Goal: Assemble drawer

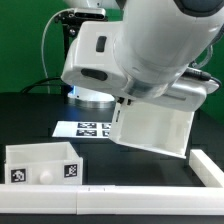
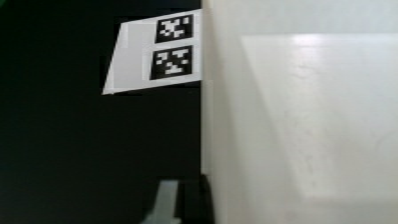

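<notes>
**Wrist view: one finger against the box wall, grip apparently closed on it**

Gripper (image 1: 125, 102): only one finger (image 2: 169, 204) shows in the wrist view, a grey strip lying right against the outer face of a broad white wall. The other finger is hidden behind that wall. The jaws look narrow and clamped on the wall (read from the one finger and from how the box hangs).

Box (image 1: 152, 128): this is the drawer's large housing. In the exterior view it hangs tilted directly under the wrist, right of centre, with its lower edge slanting. It appears lifted off the table (image 1: 30, 115), though contact at the low corner cannot be ruled out. In the wrist view its wall (image 2: 302, 120) fills about half the picture.

Marker board (image 1: 88, 128): flat on the table, just beside the box on the exterior view's left, with its edge partly covered by the box. Two of its tags show in the wrist view (image 2: 169, 50).

Tray (image 1: 42, 162): upright, open side up, at the exterior view's lower left, well apart from the box. It has two tags on its near face.

Bar (image 1: 110, 196): long and white, along the near table edge, in front of the tray.
</notes>
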Motion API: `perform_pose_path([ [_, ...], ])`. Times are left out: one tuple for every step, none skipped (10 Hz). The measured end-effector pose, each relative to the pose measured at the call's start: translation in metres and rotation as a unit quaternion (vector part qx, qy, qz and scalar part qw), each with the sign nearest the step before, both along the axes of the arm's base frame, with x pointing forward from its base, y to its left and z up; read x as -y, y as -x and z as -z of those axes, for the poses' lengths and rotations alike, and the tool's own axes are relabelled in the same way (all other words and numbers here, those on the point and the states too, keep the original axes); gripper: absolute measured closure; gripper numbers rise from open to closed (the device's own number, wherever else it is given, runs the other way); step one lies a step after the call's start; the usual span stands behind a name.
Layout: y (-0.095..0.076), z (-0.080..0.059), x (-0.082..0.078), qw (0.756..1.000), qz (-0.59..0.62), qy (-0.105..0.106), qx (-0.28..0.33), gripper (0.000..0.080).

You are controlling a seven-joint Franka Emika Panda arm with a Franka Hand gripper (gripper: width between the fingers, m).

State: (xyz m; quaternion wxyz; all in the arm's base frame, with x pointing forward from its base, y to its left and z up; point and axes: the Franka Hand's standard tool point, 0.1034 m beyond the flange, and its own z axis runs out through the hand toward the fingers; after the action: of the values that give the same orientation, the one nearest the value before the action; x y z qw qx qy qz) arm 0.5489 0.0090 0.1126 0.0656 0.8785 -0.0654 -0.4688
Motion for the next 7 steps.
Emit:
perform_pose_path([
  [0.001, 0.003, 0.002, 1.0, 0.003, -0.001, -0.002, 0.0768],
  [0.006, 0.013, 0.01, 1.0, 0.026, -0.007, -0.014, 0.0768],
  [0.008, 0.022, 0.018, 0.999, 0.041, -0.003, -0.017, 0.0768],
  [0.01, 0.026, 0.019, 0.999, 0.044, -0.004, -0.019, 0.0768],
  [0.012, 0.03, 0.021, 0.999, 0.048, -0.005, -0.025, 0.0768],
  [0.018, 0.033, 0.022, 0.997, 0.059, -0.014, -0.042, 0.0768],
  [0.022, 0.037, 0.023, 0.996, 0.067, -0.023, -0.053, 0.0768],
])
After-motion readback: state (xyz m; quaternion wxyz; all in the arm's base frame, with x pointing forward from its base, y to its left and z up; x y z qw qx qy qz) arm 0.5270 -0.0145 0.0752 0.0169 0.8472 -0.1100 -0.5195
